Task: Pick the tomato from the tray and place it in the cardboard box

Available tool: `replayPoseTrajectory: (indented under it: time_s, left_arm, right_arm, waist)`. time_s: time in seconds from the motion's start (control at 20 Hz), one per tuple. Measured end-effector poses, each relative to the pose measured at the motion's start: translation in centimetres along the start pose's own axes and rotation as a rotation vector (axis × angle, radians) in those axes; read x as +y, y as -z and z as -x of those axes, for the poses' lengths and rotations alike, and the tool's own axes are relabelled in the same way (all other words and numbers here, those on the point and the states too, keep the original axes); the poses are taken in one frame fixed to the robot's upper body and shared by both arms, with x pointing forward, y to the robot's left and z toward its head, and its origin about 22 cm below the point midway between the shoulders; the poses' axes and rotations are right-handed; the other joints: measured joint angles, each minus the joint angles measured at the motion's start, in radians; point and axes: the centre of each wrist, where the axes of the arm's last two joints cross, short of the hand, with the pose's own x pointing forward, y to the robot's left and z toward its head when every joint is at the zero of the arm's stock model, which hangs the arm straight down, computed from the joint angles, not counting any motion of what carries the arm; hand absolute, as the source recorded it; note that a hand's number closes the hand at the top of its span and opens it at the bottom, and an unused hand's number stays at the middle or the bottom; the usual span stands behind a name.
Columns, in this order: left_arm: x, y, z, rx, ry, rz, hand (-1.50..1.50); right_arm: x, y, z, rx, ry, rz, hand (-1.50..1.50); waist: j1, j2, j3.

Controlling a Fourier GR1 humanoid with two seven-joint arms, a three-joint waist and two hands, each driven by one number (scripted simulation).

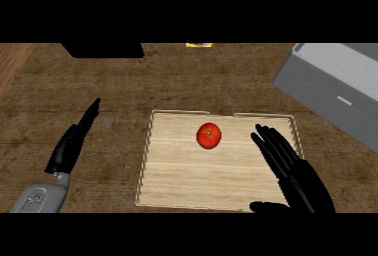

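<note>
So far we judge the task barely begun: the small red oval tomato [210, 136] lies untouched on the pale wooden tray with a low raised rim [145, 165], in the tray's upper middle, and nothing has been lifted. Our right hand [294, 172] hovers over the tray's right part, fingers straight and spread, thumb out at the lower edge, holding nothing; it is near the tomato but apart from it. Our left hand [72, 142] is over the dark brown wood-grain desk [184, 80] to the left of the tray, fingers straight and together, pointing away from us, likewise holding nothing. What remains, as we see it, is the whole job: closing on the tomato, lifting it and carrying it to the box. The grey box-like container [332, 92] at the upper right is probably the target, though it looks grey, not cardboard brown, and we cannot see its opening properly. A small yellow item [198, 45] sits at the far edge beside a black object [103, 50]; if it carries writing, we cannot read it, and no other labels show.
</note>
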Motion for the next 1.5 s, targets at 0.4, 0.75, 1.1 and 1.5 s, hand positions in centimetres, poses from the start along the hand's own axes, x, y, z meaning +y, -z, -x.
replayPoseTrajectory:
  time_s: [0.4,0.75,1.1,1.5]
  left_arm:
    - [0.1,0.1,-0.2,0.003,-0.003,0.005,0.0]
    - [0.3,0.0,0.3,0.002,-0.004,0.005,0.0]
    - [0.0,0.4,0.0,-0.001,0.004,0.001,0.0]
    - [-0.6,0.1,-0.5,0.003,0.006,-0.003,0.0]
  right_arm:
    - [2.2,2.3,-0.1,0.013,-0.002,-0.042,-1.5]
    - [3.9,3.8,-0.6,-0.02,-0.039,0.033,-1.5]
    - [5.2,5.6,-0.3,-0.012,-0.069,-0.018,-1.5]
    - [6.3,7.1,0.4,0.006,-0.086,-0.027,-1.5]
  waist:
    - [0.0,0.0,0.001]
    - [0.0,0.0,0.0]
    - [0.0,0.0,0.001]
    - [0.0,-0.004,-0.002]
